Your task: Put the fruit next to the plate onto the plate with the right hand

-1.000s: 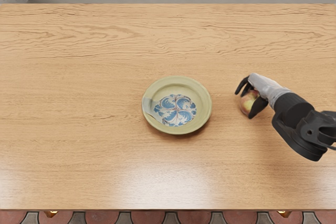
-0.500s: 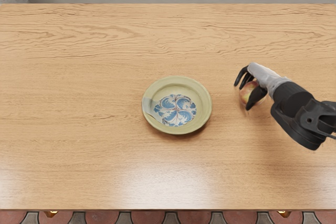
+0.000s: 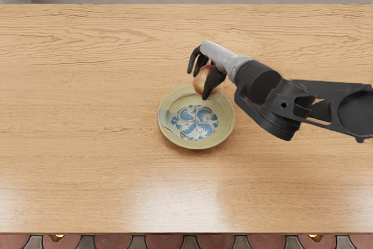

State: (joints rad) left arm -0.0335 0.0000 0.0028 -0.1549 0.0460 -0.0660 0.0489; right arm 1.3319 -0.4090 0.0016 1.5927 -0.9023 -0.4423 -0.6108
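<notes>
Fruit [image 3: 201, 79], clamped in right hand [image 3: 210, 65], moved from rt of plate [image 3: 165, 126] to over its far rim.

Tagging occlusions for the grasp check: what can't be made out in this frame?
Head view only.
fruit: mostly wrapped by the right robot hand; its kind is unclear.
Contact between fruit and plate: hidden by the robot hand; can't tell if it touches.
Right arm: cut off at the picture's right edge.
Left arm: out of view.
</notes>
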